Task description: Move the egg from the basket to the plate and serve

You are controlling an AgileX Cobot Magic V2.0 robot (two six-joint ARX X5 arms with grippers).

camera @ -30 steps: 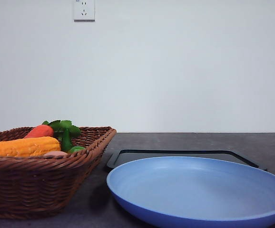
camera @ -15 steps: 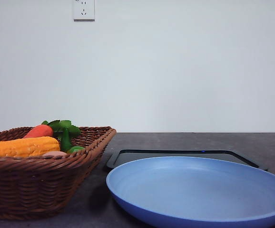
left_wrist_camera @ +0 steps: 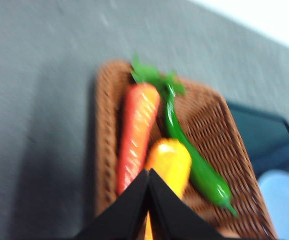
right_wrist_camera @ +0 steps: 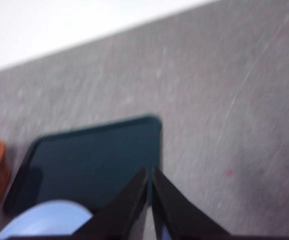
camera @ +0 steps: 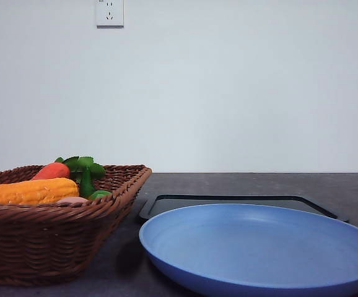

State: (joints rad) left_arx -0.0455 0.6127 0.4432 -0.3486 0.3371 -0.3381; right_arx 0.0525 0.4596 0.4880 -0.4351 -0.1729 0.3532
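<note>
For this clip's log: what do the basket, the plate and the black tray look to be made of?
The basket looks like brown woven wicker: visible strand weave and a braided rim. The plate appears to be smooth light blue plastic or melamine, possibly glazed ceramic; it has an even, softly satin surface with no pattern. The tray looks like flat black plastic or coated metal with a faint sheen; the views leave that open.

Carrot (camera: 51, 171), corn (camera: 29, 191), green pepper (left_wrist_camera: 204, 177) — black tray (camera: 235, 202) on grey table (camera: 346, 189).

Front view low at tabletop (camera: 241, 184) level, close behind the plate (camera: 259, 247), facing the wall, left wrist view high over the basket (left_wrist_camera: 209, 130), right wrist view above the tray (right_wrist_camera: 94, 160), all sharing plate and tray
</note>
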